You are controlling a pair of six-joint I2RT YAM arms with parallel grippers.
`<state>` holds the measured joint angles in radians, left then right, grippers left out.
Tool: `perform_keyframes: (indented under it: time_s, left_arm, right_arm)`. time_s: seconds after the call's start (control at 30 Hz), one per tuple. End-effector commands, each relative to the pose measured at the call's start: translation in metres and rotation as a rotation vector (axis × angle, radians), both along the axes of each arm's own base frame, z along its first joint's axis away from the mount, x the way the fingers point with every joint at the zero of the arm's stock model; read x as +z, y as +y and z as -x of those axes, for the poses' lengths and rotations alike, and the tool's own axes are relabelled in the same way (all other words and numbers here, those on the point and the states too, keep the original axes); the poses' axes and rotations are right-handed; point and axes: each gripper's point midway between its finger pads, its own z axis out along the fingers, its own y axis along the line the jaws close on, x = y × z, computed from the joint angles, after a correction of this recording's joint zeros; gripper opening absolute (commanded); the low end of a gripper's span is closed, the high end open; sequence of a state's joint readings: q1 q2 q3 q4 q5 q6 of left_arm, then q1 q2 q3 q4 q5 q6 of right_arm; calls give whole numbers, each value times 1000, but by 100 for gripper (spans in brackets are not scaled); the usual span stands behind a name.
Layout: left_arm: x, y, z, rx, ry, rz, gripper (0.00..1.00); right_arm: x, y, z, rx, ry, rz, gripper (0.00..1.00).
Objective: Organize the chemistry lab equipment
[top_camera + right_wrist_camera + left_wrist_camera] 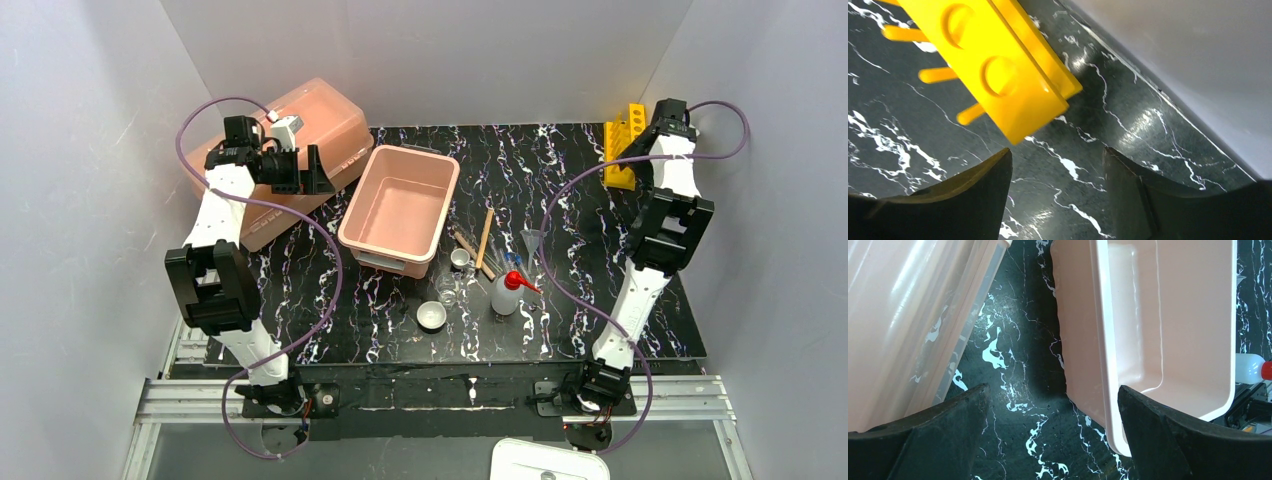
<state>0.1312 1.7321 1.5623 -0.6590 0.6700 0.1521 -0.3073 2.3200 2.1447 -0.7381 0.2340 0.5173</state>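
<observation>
The yellow holed rack [624, 140] lies at the back right corner. In the right wrist view the rack [998, 65] sits just beyond my right gripper [1057, 170], which is open over bare table with nothing between its fingers. My left gripper [1053, 405] is wide open above the gap between the two pink containers. On the middle of the table lie a white squeeze bottle with a red spout [508, 292], a clear funnel [532, 240], a white dish [432, 316], tiny beakers [447, 290], wooden sticks [485, 235] and thin tubes [500, 262].
A pink rectangular tub [400, 160] stands open at the centre left, its wall [1078, 340] close to my left fingers. The large pink lidded box [320, 115] sits at the back left. Grey walls close in the back and both sides.
</observation>
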Motion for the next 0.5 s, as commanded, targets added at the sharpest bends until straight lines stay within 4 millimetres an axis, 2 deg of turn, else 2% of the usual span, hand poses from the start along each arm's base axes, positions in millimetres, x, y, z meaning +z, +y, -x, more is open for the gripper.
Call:
perform_keyframes:
  time_s: [0.0,0.3,0.47]
  left_arm:
    - [11,2,3,6,-19,19,99]
    - [5,2,3,12,0,25,99]
    - [8,2,2,16,-7,22,99]
  right_arm:
    - [21,-49,20,-169,-75,-39,76]
    - [39,-60,-9,-230,-242,-72,70]
    - [45,-73,-16,-243,-246,-25,66]
